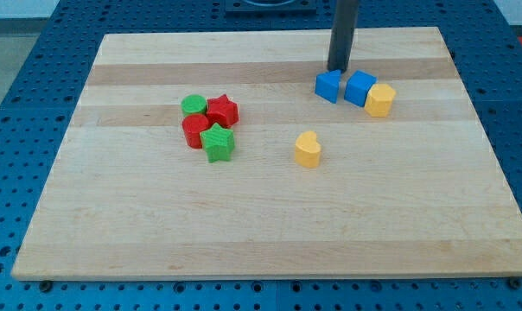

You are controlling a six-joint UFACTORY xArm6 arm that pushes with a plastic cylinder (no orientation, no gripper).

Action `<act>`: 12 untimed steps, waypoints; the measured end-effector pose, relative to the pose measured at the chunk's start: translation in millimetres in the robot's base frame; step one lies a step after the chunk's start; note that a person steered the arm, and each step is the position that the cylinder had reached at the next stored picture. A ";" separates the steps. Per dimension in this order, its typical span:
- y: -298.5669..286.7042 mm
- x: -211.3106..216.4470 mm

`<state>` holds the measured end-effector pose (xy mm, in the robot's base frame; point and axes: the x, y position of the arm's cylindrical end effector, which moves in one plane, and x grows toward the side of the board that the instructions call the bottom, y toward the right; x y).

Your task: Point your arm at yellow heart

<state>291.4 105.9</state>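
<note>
The yellow heart [308,149] lies right of the board's middle. My tip [338,69] rests on the board near the view's top, just behind the gap between two blue blocks. It is well above and slightly right of the yellow heart, with those blue blocks roughly between them. The rod rises straight out of the view's top.
A blue block [328,85], a blue cube [359,88] and a yellow hexagonal block [380,99] sit in a row at upper right. At left of centre cluster a green round block [193,105], a red star [222,110], a red block [194,130] and a green star [217,142]. The wooden board [261,225] sits on a blue perforated table.
</note>
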 end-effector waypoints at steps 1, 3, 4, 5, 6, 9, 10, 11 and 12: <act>-18.2 1.1; -80.8 70.5; -81.6 145.2; -81.6 192.3; -84.6 202.4; -77.9 186.1; -77.9 90.8; -78.0 -9.6; -77.9 -71.5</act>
<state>219.8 27.9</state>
